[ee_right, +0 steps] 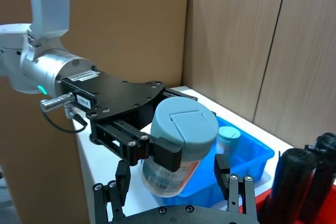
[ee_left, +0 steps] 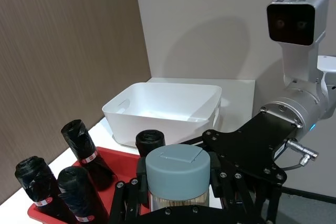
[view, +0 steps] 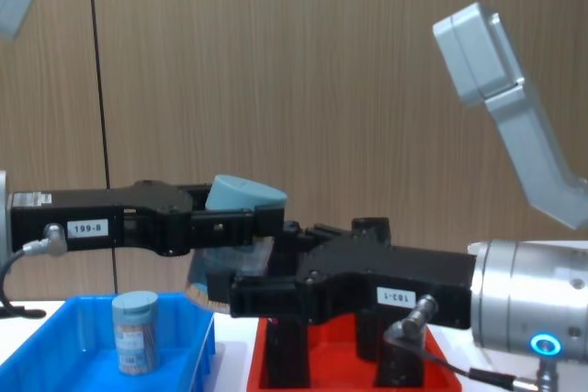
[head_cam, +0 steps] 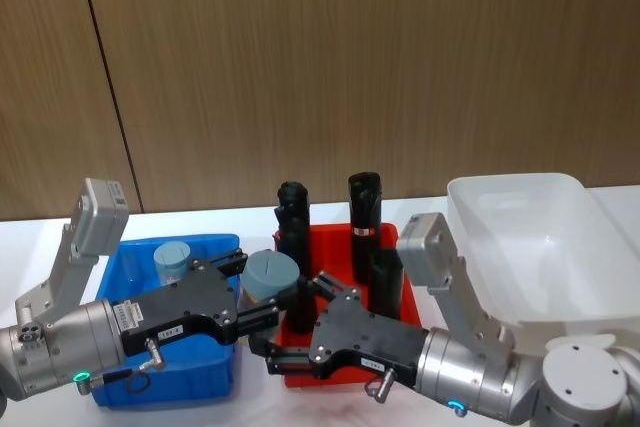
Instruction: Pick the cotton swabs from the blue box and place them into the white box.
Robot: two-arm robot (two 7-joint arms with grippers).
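Cotton swabs jar (head_cam: 271,272) hangs clamped in left gripper (head_cam: 256,290), right gripper (head_cam: 292,315) jaws apart around it.

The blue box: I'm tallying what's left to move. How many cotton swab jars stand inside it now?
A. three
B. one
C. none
B: one jar stands in the blue box, while a second jar is gripped in the left gripper's fingers, raised beside the box, with the open right gripper facing it.

Cotton swabs jar (ee_right: 176,148) is clear plastic, blue box (head_cam: 195,372) smooth plastic, wall (head_cam: 300,67) matt wood-grain.
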